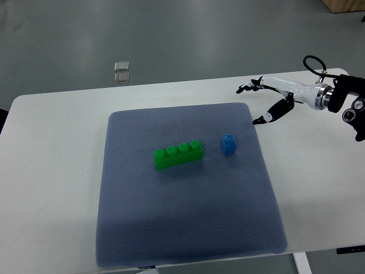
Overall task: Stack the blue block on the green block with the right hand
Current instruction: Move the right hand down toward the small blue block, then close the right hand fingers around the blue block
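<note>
long green four-stud plastic brick (178, 155) – mat centre, long axis along mat's width, slightly tilted | small blue plastic block (228, 144) – upright, just beside its right end | right hand (263, 103) – fingers spread, empty, above blue-grey mat's (171, 228) far right corner

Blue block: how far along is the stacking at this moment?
Nothing is done yet: the blue block sits on the mat beside the green block, apart from it, not on top. In hand: the right hand hovers open over the mat's far right corner, holding nothing. Left: reach, grasp the blue block, lift it and set it on the green block.
</note>
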Robot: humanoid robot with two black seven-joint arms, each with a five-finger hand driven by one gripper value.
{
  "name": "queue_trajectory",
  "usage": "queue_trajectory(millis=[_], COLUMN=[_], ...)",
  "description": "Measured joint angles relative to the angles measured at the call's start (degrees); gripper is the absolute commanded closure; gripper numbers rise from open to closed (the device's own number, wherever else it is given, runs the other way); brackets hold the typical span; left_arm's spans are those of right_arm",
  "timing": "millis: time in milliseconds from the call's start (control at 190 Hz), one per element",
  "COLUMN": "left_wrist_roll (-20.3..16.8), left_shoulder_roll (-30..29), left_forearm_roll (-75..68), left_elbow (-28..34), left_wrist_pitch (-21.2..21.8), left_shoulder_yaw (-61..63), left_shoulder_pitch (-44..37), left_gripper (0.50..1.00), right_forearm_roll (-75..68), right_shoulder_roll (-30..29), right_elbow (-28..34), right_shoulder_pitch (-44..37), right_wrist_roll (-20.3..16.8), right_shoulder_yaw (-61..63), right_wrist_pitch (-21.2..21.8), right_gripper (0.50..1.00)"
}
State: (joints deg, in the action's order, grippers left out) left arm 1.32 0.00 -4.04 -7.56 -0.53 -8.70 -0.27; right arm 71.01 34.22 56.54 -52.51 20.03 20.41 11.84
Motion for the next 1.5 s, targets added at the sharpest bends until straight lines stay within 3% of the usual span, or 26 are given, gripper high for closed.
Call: queue_trajectory(millis=[174, 337, 527, 949, 1497], left_wrist_roll=[0.0, 0.0, 0.0, -0.01, -0.01], left_shoulder_roll=[0.0, 0.0, 0.0, 0.0, 0.0], left_forearm_roll=[0.0, 0.0, 0.0, 0.0, 0.0], left_elbow=[0.0, 0.0, 0.0, 0.0, 0.0], left_wrist_pitch=[0.0, 0.0, 0.0, 0.0, 0.0], left_shoulder_yaw=[0.0, 0.0, -0.01, 0.0, 0.01], left_shoulder_pitch=[0.0, 0.01, 0.01, 0.01, 0.01], left_gripper=[0.5, 0.5, 0.5, 0.5, 0.5], right_forearm_roll=[4.51, 4.99, 5.01, 4.98, 6.21], right_shoulder_roll=[-1.11, -3.36, -4.09, -7.7, -7.17], right_elbow=[1.56, 1.65, 1.65, 1.69, 1.55], right_shoulder_pitch=[0.01, 0.68, 1.32, 3.39, 5.12], right_wrist_roll=[-1.12, -4.95, -6.13, -6.41, -6.42], right_shoulder_yaw=[-2.33, -2.76, -3.4, -3.43, -4.34], right_wrist_pitch=[-2.76, -3.39, -4.07, -4.95, -7.59], right_gripper=[0.583, 0.583, 0.585, 0.595, 0.681])
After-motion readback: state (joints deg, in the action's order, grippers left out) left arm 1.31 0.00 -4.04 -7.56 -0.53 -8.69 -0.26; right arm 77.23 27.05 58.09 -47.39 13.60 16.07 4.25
